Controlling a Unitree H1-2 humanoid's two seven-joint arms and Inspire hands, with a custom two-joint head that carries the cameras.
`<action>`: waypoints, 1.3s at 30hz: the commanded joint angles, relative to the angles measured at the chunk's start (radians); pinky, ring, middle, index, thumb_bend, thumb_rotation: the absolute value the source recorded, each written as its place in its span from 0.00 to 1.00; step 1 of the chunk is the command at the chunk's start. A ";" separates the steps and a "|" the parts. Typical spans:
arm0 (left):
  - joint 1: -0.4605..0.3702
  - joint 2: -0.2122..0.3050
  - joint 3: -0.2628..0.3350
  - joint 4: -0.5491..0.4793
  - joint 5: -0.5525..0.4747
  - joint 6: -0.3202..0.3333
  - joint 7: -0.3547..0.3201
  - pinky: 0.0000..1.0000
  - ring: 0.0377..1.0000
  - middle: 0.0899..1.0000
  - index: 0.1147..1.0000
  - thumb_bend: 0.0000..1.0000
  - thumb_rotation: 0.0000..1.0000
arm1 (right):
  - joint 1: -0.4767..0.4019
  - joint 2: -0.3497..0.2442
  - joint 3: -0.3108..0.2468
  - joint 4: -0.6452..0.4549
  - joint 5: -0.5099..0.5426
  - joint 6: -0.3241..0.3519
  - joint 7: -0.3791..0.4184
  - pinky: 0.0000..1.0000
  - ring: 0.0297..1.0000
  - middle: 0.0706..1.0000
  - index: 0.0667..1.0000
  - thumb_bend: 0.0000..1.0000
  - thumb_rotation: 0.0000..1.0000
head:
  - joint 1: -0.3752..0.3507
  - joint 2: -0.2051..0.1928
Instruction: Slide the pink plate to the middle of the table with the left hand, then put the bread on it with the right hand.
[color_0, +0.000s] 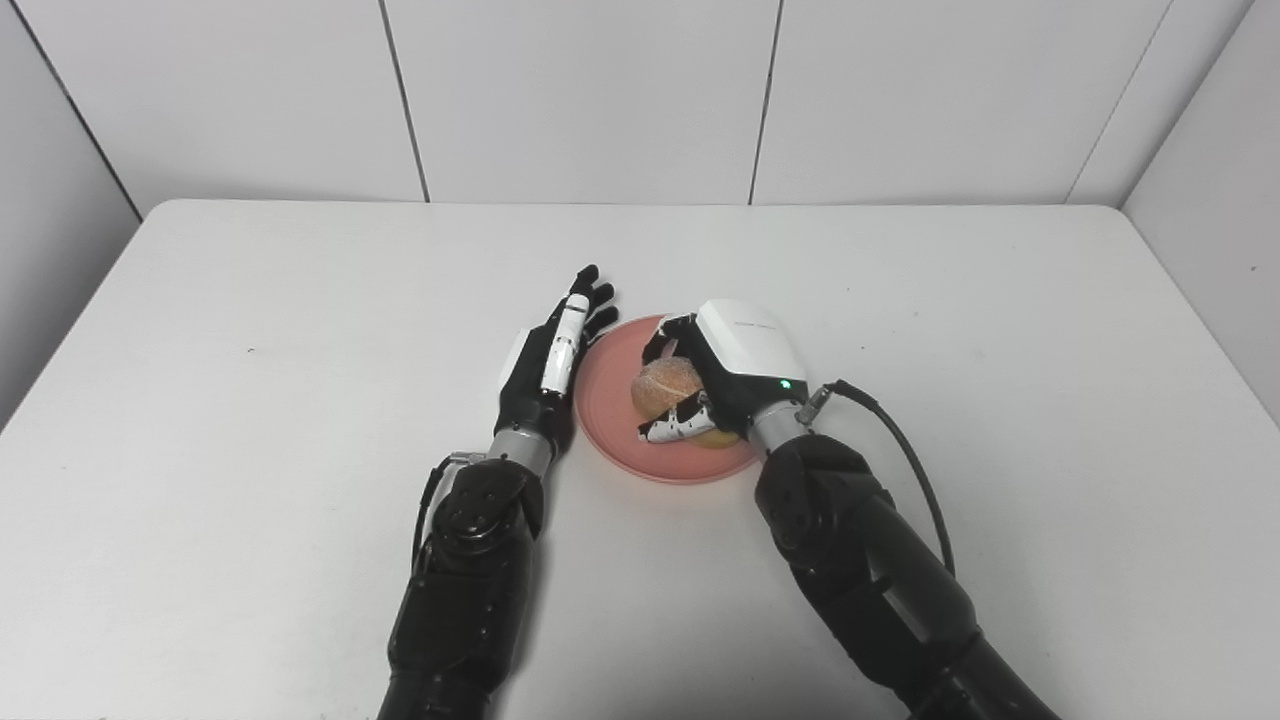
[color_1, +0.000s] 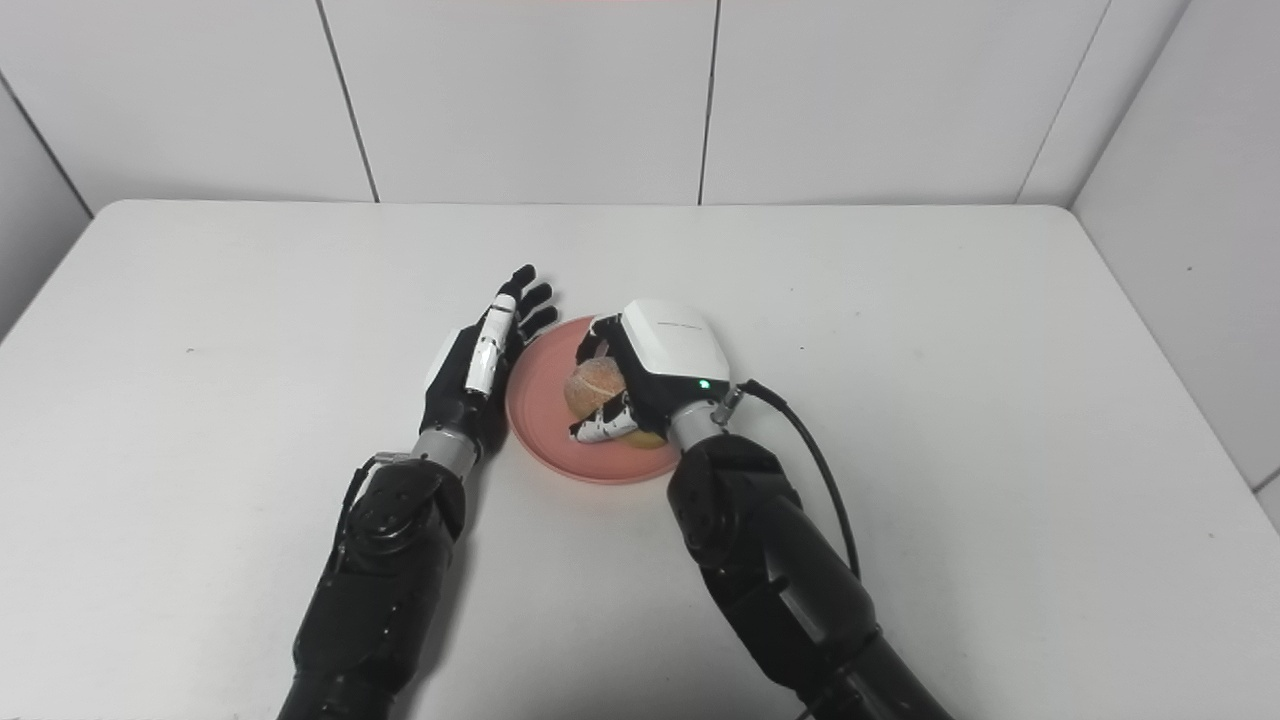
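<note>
The white worktop (color_0: 300, 400) carries a shallow, round pink plate (color_0: 610, 400) near its middle. The left hand (color_0: 555, 355) is held on its edge beside the plate's rim, fingers straight and together, holding nothing. The right hand (color_0: 725, 375) cups the bread (color_0: 665, 388), an oblong golden roll, over the plate. It is probably light and squashable, best gripped gently around its sides.

No text, number or brand can be read anywhere. The white cover on the back of the right robot hand (color_0: 735, 372) carries a faint grey line of print, too small and blurred to make out. A small green light glows on the same cover near the wrist; it is a plain dot, not a sign.
</note>
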 joint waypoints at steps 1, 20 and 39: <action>-0.001 -0.015 -0.014 0.008 0.009 0.022 -0.015 0.89 0.92 0.92 0.91 0.32 1.00 | -0.023 0.009 -0.010 -0.008 -0.008 -0.018 -0.023 0.39 0.50 0.55 0.58 0.64 0.15 | 0.002 0.000; 0.004 -0.008 -0.020 0.003 0.005 0.019 -0.030 0.95 0.96 0.95 0.91 0.35 1.00 | -0.023 0.004 -0.060 -0.091 0.038 -0.045 -0.016 0.60 0.72 0.78 0.79 0.96 0.81 | -0.010 -0.010; -0.002 -0.020 0.008 0.029 -0.009 0.015 -0.026 0.94 0.94 0.95 0.94 0.34 1.00 | 0.044 -0.061 -0.170 -0.402 0.015 -0.013 0.058 0.72 0.84 0.88 0.92 0.89 0.94 | -0.030 -0.026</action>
